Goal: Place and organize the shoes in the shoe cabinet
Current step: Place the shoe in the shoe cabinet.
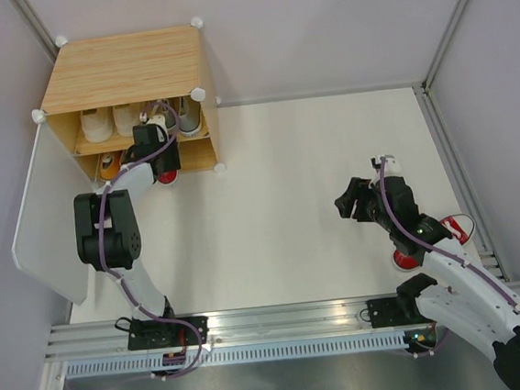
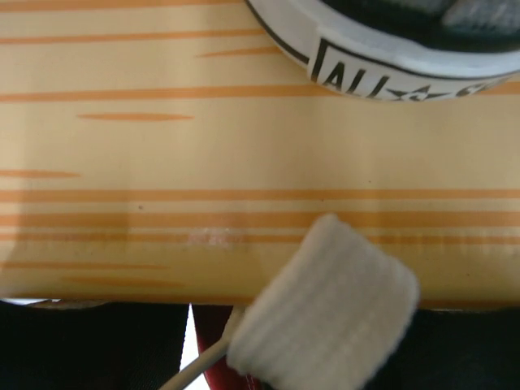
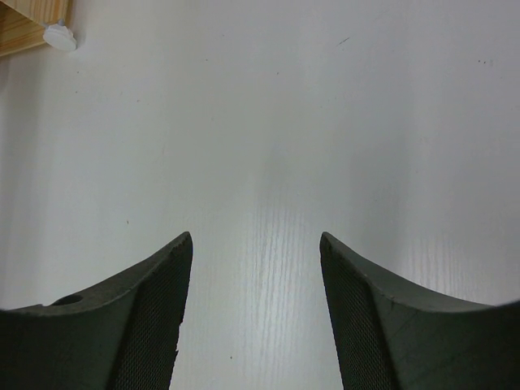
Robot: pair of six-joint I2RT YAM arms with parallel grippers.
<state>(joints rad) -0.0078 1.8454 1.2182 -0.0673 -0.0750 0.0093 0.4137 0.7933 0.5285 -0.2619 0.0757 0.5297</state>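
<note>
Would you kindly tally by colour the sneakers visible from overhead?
Cream canvas sneakers, upper shelf: 2
Grey canvas sneakers, upper shelf: at least 1
Orange canvas sneakers, lower shelf: at least 1
Red canvas sneakers: 2, one on lower shelf, one on the white table
Total: at least 6; the black left arm hides part of the light-wood cabinet

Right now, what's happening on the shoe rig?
The left arm reaches into the open shoe cabinet at its lower shelf; whether it holds anything is unclear. Cream shoes sit on the upper shelf, an orange one below. The right arm's fingers hang open and empty over the table, a red shoe beside that arm.
</note>
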